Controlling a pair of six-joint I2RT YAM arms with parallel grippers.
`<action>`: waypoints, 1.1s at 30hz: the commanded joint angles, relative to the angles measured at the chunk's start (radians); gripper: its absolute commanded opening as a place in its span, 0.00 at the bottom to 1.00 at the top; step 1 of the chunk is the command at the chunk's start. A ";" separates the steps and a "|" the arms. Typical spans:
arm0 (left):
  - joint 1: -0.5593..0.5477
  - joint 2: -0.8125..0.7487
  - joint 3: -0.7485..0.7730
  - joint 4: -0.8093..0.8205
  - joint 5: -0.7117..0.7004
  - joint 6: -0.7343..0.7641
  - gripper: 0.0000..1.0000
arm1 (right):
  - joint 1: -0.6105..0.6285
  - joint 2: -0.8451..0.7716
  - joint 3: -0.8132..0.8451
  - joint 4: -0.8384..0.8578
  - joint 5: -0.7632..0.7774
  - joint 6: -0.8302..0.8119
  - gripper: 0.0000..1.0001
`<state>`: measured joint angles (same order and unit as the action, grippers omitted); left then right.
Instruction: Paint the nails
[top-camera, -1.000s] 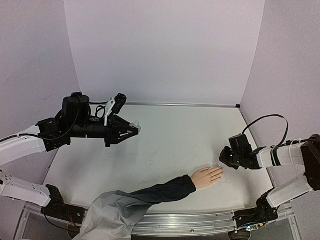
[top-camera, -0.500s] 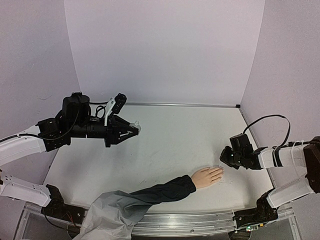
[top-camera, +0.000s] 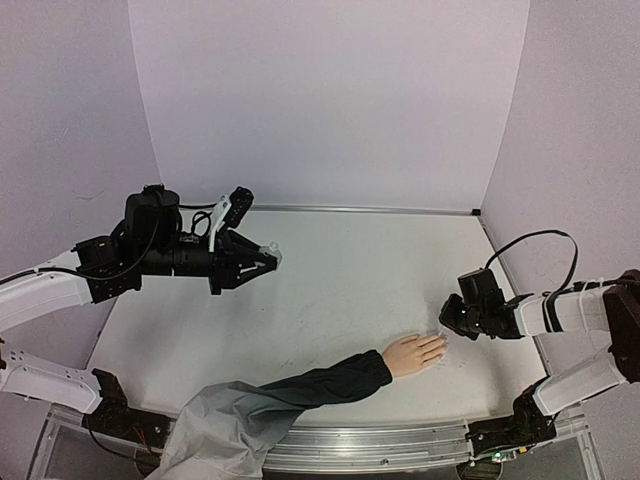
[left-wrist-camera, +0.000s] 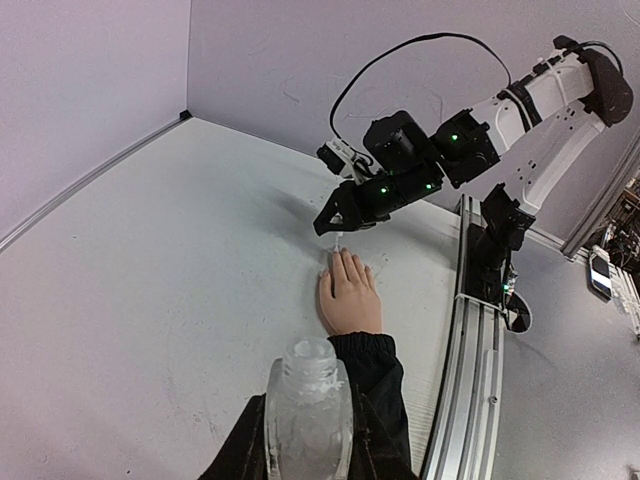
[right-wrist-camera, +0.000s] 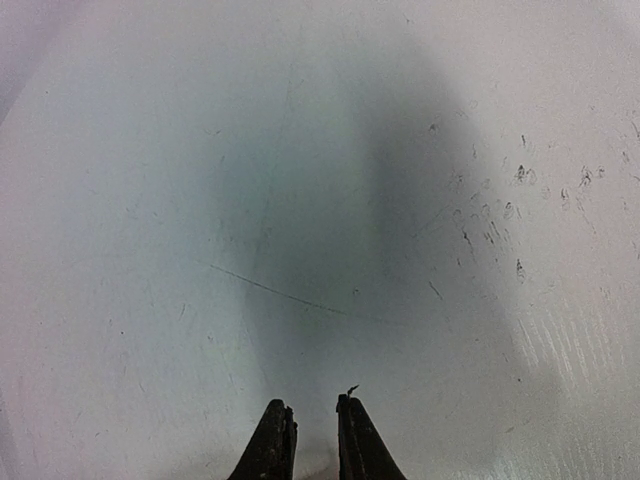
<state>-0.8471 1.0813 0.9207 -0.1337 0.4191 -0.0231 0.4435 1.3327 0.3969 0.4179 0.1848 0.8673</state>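
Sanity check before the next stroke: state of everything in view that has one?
left gripper: shut on clear bottle, held off the table.
clear bottle: cap off, neck open.
right gripper: shut on thin pale stick, its tip by the fingertips; contact unclear.
mannequin hand: lying flat, palm down.
nails: too small to tell if painted.

clear bottle (left-wrist-camera: 308, 412) bottom centre | mannequin hand (left-wrist-camera: 350, 305) flat on table (left-wrist-camera: 150, 280) | right gripper (left-wrist-camera: 333, 226) close over its finger ends
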 joint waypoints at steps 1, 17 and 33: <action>0.002 -0.006 0.033 0.006 0.014 0.008 0.00 | -0.004 0.006 0.005 -0.012 0.027 -0.003 0.00; 0.002 -0.006 0.036 0.000 0.012 0.009 0.00 | -0.004 0.045 0.017 0.016 0.034 0.002 0.00; 0.002 -0.012 0.036 -0.004 0.008 0.015 0.00 | -0.005 0.074 0.028 0.018 0.047 0.010 0.00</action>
<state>-0.8471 1.0813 0.9211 -0.1604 0.4191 -0.0231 0.4435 1.3972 0.3973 0.4435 0.2028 0.8684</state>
